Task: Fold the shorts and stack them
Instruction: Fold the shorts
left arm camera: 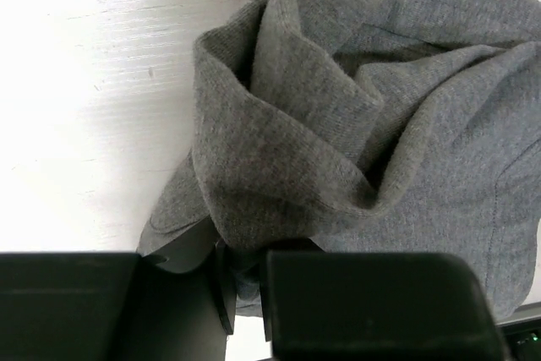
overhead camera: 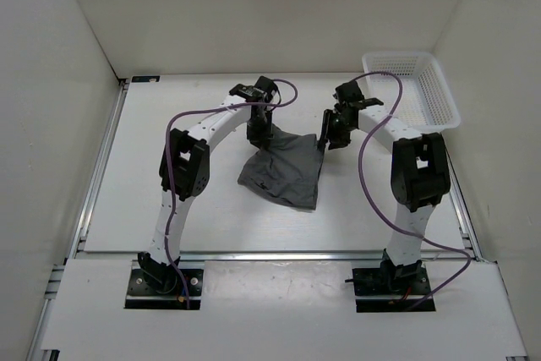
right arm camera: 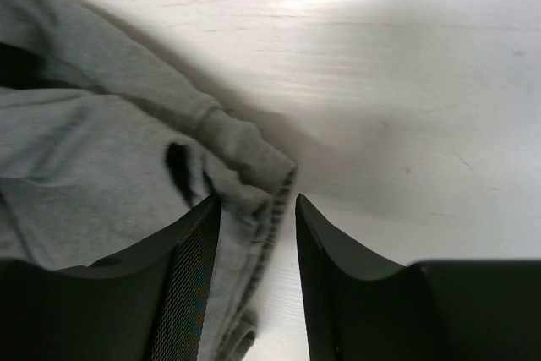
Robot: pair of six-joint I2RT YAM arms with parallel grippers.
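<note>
- Lying in a loose grey heap on the white table [overhead camera: 169, 166], the shorts [overhead camera: 283, 173] sit well to the left of the white mesh basket [overhead camera: 445, 99] and nearer the arm bases than it is, as the top view shows; the basket stands at the far right corner.
- In that same view the left gripper [overhead camera: 256, 133] points down onto the far edge of the shorts on the side away from the basket, while the right gripper [overhead camera: 331, 137] meets the far corner on the basket's side.
- In the left wrist view, the left gripper [left arm camera: 245, 289] is pinched tight on a bunched fold of the shorts [left arm camera: 338, 124], the cloth rising in deep creases out of the narrow slot between its fingers.
- In the right wrist view, the right gripper [right arm camera: 258, 226] straddles a thick rolled edge of the shorts [right arm camera: 101, 158], probably the waistband, though the blur makes that unsure.
- Its jaws stand apart, with cloth against the left finger and a sliver of bare table between the hem and the right finger, so it grips nothing.
</note>
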